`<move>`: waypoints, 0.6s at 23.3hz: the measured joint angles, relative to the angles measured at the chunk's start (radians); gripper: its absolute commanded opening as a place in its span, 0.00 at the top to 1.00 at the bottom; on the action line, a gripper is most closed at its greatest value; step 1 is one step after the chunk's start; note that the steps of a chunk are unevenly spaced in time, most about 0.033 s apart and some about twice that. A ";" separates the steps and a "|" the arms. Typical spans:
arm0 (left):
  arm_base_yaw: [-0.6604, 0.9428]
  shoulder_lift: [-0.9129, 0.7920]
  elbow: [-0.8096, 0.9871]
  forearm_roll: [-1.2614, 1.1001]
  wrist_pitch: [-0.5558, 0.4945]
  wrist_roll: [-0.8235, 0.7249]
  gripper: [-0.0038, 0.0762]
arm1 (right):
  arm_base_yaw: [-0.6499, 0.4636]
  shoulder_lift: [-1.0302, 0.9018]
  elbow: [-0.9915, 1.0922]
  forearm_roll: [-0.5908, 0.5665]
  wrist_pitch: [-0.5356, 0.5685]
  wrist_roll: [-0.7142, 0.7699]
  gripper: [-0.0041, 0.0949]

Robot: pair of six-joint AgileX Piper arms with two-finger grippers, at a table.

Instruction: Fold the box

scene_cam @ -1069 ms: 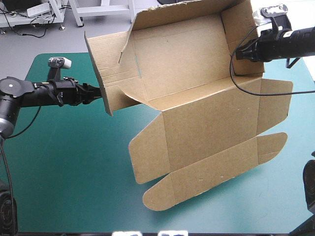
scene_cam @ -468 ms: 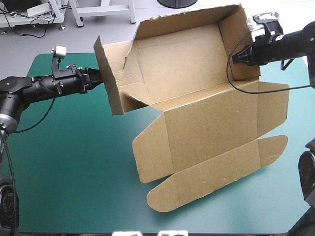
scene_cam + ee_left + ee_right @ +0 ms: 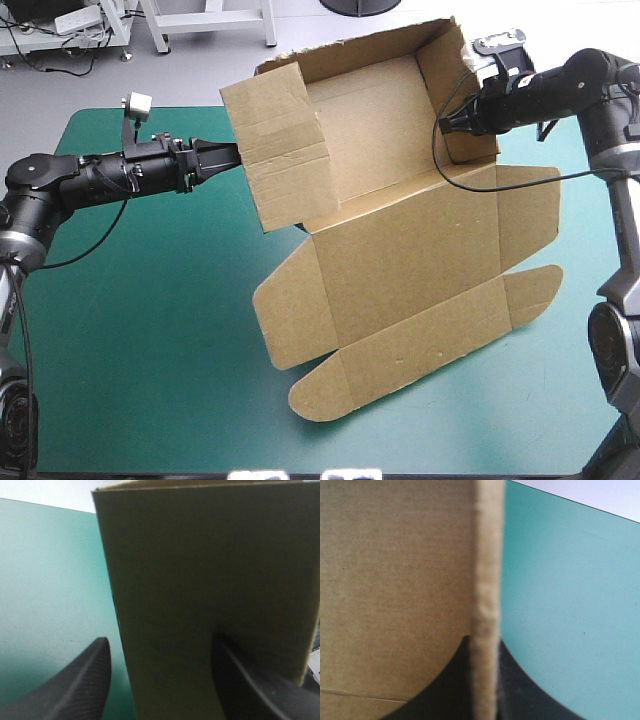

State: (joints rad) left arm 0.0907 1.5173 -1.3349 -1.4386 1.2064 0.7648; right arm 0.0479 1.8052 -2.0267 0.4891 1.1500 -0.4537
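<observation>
2 black fin-shaped fingers of the left gripper (image 3: 159,639) stand well apart and grip nothing. The edge of an upright end flap of the brown cut-cardboard box (image 3: 400,250) rises between them. 1 finger (image 3: 250,680) lies across the flap's outer face, and the other is beside the edge, over the teal-green table cover (image 3: 50,580). Ahead of this gripper, the flap stands turned across the left end of the box's tray. The right gripper (image 3: 482,642) is clamped on the tray's opposite end wall, the pale cut edge of the board pinched between its 2 fingers. The wall's brown face is on 1 side and the cover on the other. Between both grippers the tray is held up, tilted, over the table's far half. Its broad lid panel with rounded tabs slopes down toward the near edge.
</observation>
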 measured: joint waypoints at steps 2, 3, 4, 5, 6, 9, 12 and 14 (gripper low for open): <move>0.000 -0.002 0.000 0.000 0.000 -0.005 0.41 | 0.000 0.001 0.000 -0.011 -0.010 0.005 0.98; 0.000 -0.003 0.000 0.000 0.000 -0.007 0.41 | 0.000 0.001 0.000 -0.020 -0.017 0.011 0.98; 0.000 -0.006 0.000 -0.001 0.000 -0.011 0.41 | 0.000 0.001 0.000 -0.025 -0.023 0.017 0.98; -0.001 -0.010 0.000 -0.004 0.000 -0.019 0.41 | 0.001 0.001 0.000 -0.026 -0.031 0.021 0.98; -0.003 -0.011 0.000 -0.006 0.000 -0.021 0.41 | 0.002 0.001 0.000 -0.026 -0.037 0.022 0.98; -0.032 -0.011 0.000 -0.039 -0.001 -0.022 0.41 | 0.016 0.002 0.000 -0.040 -0.048 0.030 0.98; -0.053 -0.011 0.000 -0.073 -0.001 -0.013 0.41 | 0.043 0.002 0.000 -0.073 -0.059 0.045 0.98; -0.058 -0.011 0.000 -0.081 0.000 -0.011 0.41 | 0.063 0.005 0.000 -0.090 -0.069 0.056 0.98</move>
State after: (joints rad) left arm 0.0323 1.5059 -1.3349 -1.5200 1.2067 0.7538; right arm 0.1107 1.8098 -2.0267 0.3995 1.0809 -0.3978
